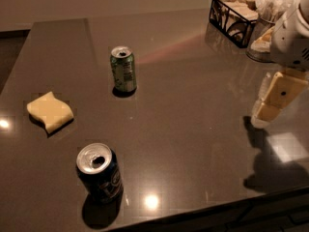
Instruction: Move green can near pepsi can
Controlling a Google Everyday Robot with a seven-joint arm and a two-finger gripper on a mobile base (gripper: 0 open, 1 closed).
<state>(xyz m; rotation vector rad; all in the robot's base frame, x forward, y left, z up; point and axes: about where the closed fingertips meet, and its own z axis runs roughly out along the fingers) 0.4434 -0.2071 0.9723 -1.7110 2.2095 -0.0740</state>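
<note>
The green can (123,69) stands upright on the dark table (193,110), left of the middle, with its top opened. The pepsi can (99,173), dark blue with a silver opened top, stands upright near the front edge, well in front of the green can. My gripper (271,103) hangs above the right side of the table, far to the right of both cans. It points down, empty, and its pale fingers (282,93) stand wide apart.
A yellow sponge (49,111) lies on the left side of the table. A black wire basket (234,13) and a container with napkins (270,21) stand at the back right. The table's front edge runs along the bottom right.
</note>
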